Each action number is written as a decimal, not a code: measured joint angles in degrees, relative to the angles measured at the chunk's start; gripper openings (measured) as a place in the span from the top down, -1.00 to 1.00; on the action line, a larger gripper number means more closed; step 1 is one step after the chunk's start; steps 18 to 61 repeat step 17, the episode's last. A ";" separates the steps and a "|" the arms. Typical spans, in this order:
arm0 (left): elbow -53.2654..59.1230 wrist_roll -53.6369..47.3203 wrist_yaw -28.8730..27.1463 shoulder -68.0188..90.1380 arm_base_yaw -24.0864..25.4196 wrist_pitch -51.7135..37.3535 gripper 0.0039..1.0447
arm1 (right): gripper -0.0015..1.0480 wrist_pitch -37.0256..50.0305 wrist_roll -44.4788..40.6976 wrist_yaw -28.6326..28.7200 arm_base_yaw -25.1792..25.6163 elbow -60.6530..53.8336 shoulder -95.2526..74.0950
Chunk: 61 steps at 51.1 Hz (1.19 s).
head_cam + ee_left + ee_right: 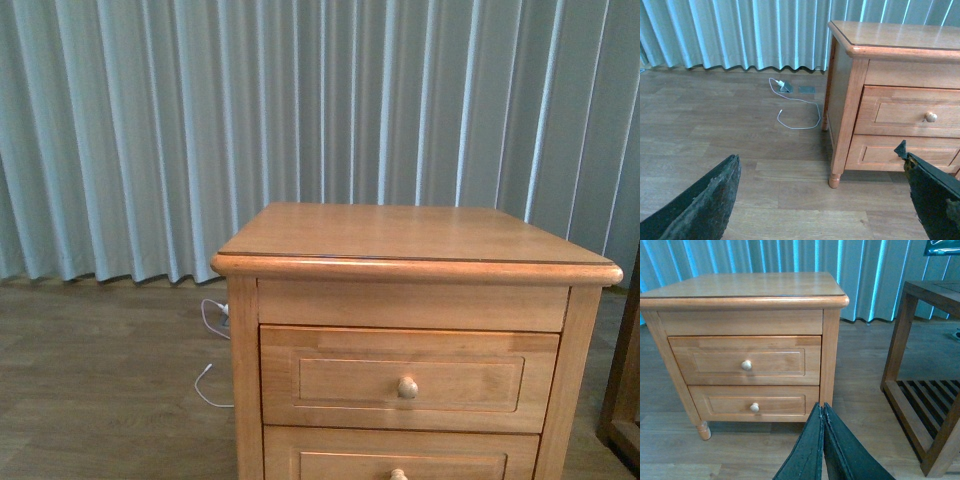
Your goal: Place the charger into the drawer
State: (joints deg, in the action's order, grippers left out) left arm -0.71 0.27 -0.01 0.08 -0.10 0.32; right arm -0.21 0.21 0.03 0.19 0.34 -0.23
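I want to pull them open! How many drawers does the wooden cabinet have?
2. The taller upper drawer sits just under the top, and the shorter lower drawer is right beneath it. Both are closed, and each has one round knob.

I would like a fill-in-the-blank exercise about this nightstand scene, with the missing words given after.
1. The drawer is ____.
2. The jaws of the right gripper are ____.
3. The jaws of the left gripper are ____.
4. The thin white cable lies on the ____.

Missing words: closed; shut; open; floor
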 joint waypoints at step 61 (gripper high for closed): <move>0.00 0.00 0.00 0.00 0.00 0.02 -0.89 | -0.38 0.00 -0.04 0.00 0.00 0.00 0.00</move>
